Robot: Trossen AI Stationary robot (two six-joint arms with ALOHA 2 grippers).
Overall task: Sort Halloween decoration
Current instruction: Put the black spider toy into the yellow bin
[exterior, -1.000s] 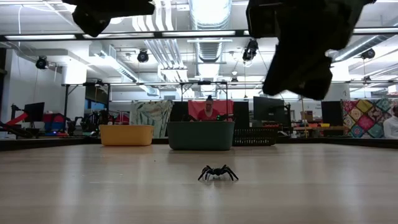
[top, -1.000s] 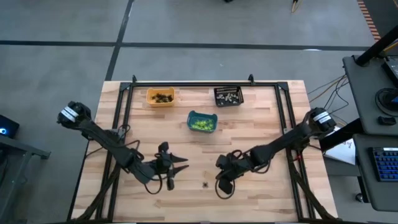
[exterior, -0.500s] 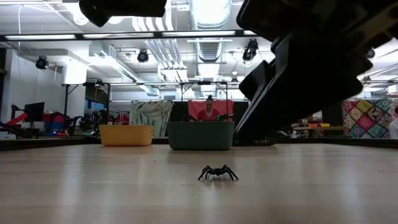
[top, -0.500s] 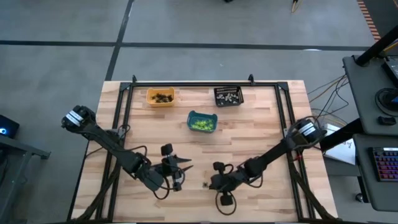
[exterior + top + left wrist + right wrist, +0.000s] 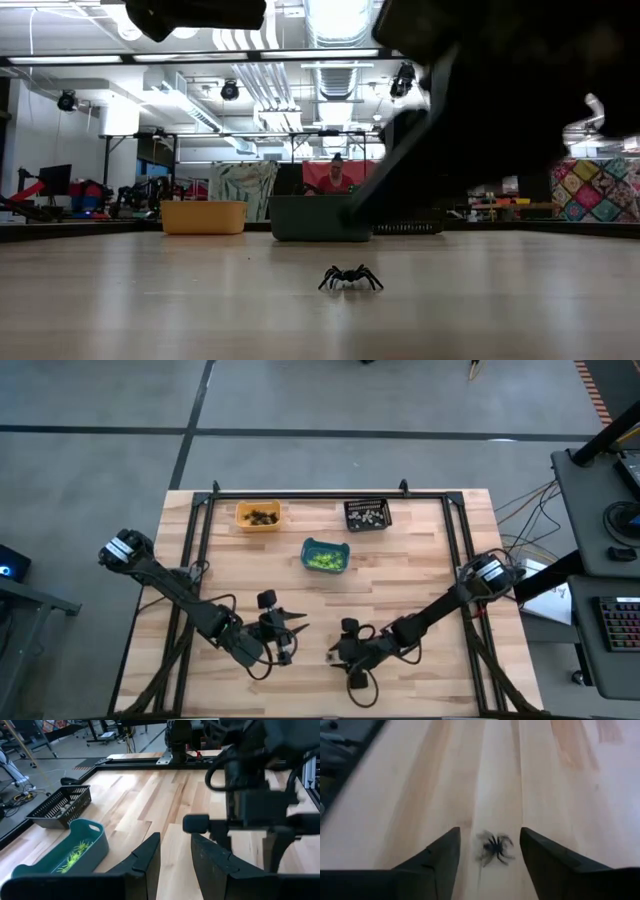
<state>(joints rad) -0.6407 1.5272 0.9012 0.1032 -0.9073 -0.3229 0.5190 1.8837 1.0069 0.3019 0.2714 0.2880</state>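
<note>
Nearing the end: lying loose on the wooden table (image 5: 420,580), one small black plastic spider (image 5: 494,847). Straddling it, fingers spread, right gripper (image 5: 488,851). Waiting nearby, half-parted and empty, left gripper (image 5: 175,852).

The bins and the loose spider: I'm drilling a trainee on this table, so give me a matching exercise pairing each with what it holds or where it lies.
Things:
1. orange bin
2. teal bin
3. black basket
4. black spider

States:
A. holds lime green pieces
B. on bare wood between the right hand's open fingers
C. holds dark pieces
D. holds pale pieces

Pairs: 1-C, 2-A, 3-D, 4-B
</note>
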